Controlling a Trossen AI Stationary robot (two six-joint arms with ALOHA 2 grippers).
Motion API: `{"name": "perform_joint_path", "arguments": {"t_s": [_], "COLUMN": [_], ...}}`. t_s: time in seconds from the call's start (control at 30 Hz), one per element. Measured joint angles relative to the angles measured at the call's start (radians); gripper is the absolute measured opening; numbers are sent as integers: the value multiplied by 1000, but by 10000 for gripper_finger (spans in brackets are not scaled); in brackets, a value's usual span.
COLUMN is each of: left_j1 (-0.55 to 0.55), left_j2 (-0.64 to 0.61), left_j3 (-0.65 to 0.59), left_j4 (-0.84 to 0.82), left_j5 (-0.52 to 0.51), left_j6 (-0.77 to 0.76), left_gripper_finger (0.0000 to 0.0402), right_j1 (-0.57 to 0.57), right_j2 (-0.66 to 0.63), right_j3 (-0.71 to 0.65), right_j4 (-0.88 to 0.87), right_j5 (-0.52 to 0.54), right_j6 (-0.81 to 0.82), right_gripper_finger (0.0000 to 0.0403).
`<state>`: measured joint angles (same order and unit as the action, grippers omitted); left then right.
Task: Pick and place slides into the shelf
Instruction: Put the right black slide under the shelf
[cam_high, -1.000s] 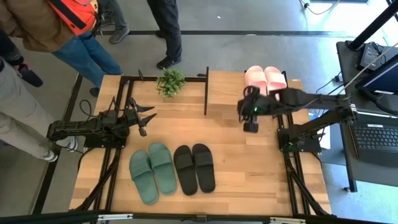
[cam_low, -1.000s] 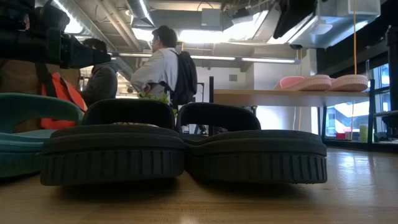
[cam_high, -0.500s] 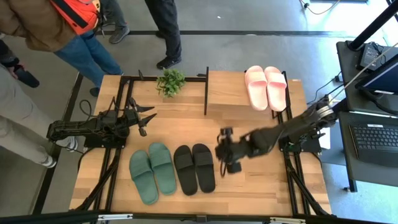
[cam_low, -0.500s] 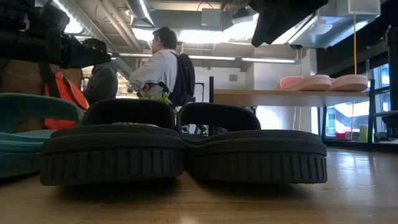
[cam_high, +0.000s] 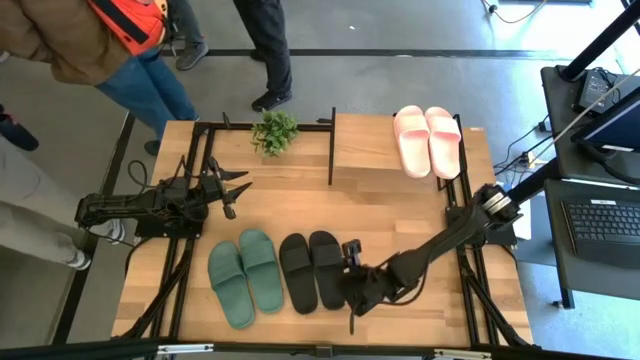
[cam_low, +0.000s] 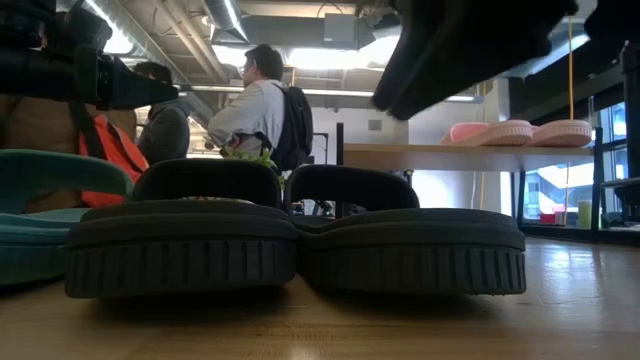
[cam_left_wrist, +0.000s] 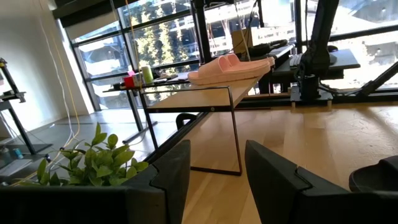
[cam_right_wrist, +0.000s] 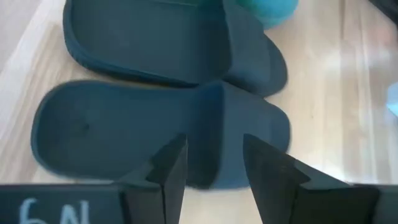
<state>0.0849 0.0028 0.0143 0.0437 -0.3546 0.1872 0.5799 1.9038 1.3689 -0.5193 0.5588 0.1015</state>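
Observation:
Two black slides (cam_high: 313, 270) lie side by side on the table near its front edge, soles down, with two green slides (cam_high: 243, 277) to their left. Two pink slides (cam_high: 427, 140) lie on the shelf's plank top (cam_high: 365, 140) at the far right. My right gripper (cam_high: 349, 290) hangs open just above the right black slide (cam_right_wrist: 124, 130), close to its strap (cam_right_wrist: 255, 137), touching nothing. My left gripper (cam_high: 238, 189) waits open at the table's left, pointing level toward the shelf (cam_left_wrist: 205, 99).
A small potted plant (cam_high: 274, 131) stands at the far edge, left of the shelf. Black frame rails (cam_high: 185, 290) run along both sides of the table. People stand beyond the far left corner. Bare wood lies between the slides and the shelf.
My right gripper has swung from above the pink slides on the shelf toward the table's near edge and leftward, sinking and tipping further down, until it is over the right black slide. The pink slides stay on the shelf top. No slide has moved.

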Motion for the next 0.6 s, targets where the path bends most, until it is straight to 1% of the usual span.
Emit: {"name": "perform_joint_path", "arguments": {"t_s": [0.1,0.33,0.6], "left_j1": [0,0,0], "left_j2": [0,0,0], "left_j3": [0,0,0], "left_j4": [0,0,0], "left_j5": [0,0,0], "left_j6": [6,7,7], "left_gripper_finger": [145,145,145], "right_j1": [-4,-27,-80], "right_j2": [36,92,123], "right_j3": [0,0,0], "right_j4": [22,30,32], "right_j5": [3,109,113], "right_j6": [0,0,-1], "right_gripper_finger": [156,156,156]}}
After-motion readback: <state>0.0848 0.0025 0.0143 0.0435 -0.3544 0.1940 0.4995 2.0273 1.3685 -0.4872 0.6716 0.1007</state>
